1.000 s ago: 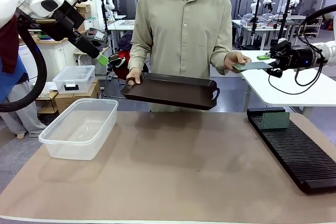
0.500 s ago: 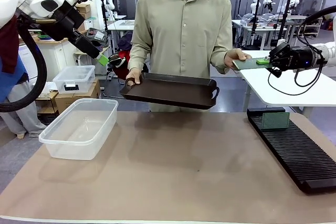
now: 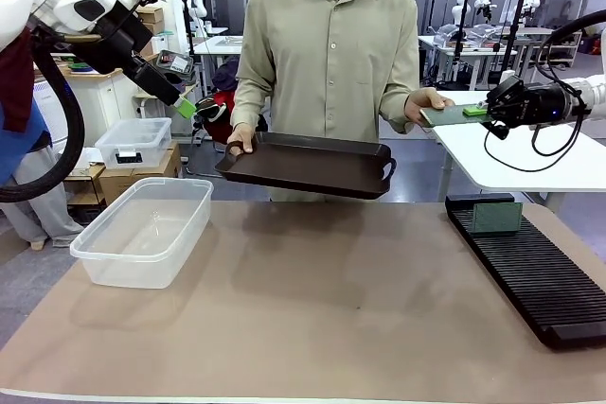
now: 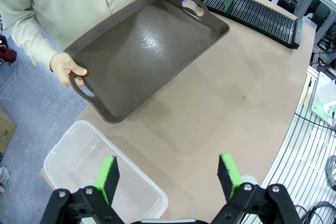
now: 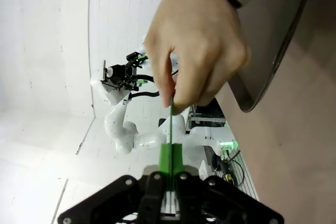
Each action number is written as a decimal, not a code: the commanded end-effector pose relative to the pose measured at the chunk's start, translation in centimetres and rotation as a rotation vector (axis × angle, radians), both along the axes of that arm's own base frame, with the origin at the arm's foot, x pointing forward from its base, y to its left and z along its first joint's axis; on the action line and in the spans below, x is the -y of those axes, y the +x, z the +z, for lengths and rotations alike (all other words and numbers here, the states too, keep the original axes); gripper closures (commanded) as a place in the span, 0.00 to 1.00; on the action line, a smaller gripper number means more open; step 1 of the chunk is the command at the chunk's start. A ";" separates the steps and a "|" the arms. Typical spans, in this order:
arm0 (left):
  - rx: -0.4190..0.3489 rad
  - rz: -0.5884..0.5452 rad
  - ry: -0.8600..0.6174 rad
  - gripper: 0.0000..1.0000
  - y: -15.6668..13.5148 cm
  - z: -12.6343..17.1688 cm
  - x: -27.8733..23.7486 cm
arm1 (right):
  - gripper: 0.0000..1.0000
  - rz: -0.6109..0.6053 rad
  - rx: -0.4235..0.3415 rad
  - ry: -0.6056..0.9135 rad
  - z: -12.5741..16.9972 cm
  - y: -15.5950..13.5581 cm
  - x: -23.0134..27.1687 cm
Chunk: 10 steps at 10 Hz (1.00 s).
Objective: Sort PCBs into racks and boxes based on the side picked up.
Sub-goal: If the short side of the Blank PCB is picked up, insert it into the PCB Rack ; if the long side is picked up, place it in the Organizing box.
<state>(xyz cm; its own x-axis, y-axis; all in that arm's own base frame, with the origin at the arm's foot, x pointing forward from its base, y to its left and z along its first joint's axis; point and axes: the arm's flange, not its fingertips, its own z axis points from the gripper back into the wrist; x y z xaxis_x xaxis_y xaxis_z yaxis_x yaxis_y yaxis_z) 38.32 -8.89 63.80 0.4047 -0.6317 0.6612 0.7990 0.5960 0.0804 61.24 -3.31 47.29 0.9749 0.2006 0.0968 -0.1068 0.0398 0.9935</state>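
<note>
A person's hand [image 3: 426, 104] holds out a green PCB [image 3: 449, 116] at the right, above table height. My right gripper [image 3: 478, 113] is shut on its near end. In the right wrist view the PCB [image 5: 171, 121] stands edge-on between the shut pads of the right gripper [image 5: 171, 156], with the hand [image 5: 194, 45] pinching its far end. A second PCB [image 3: 497, 218] stands upright in the black rack [image 3: 535, 276] at the table's right. The clear box [image 3: 142, 229] sits at the left. My left gripper [image 4: 168, 171] hangs open and holds nothing, high over the box [image 4: 79, 166].
The person's other hand holds a dark brown tray [image 3: 308, 164] over the table's far edge. A small lidded clear box [image 3: 133, 142] sits on cartons behind the table at the left. A white table [image 3: 530, 163] stands under my right arm.
The right gripper's pads have closed onto the PCB in the person's hand. The left arm has stayed still.
</note>
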 end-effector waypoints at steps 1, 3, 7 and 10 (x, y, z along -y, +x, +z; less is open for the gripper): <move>-0.009 -0.005 -0.005 0.00 0.0 -0.2 -0.1 | 1.00 0.002 -0.002 0.007 -0.1 0.0 -0.1; -0.009 -0.005 -0.005 0.00 0.0 -0.2 -0.1 | 1.00 0.002 -0.002 0.007 -0.1 0.0 -0.1; -0.009 -0.005 -0.005 0.00 0.0 -0.2 -0.1 | 1.00 0.002 -0.002 0.007 -0.1 0.0 -0.1; -0.009 -0.005 -0.005 0.00 0.0 -0.2 -0.1 | 1.00 0.002 -0.002 0.007 -0.1 0.0 -0.1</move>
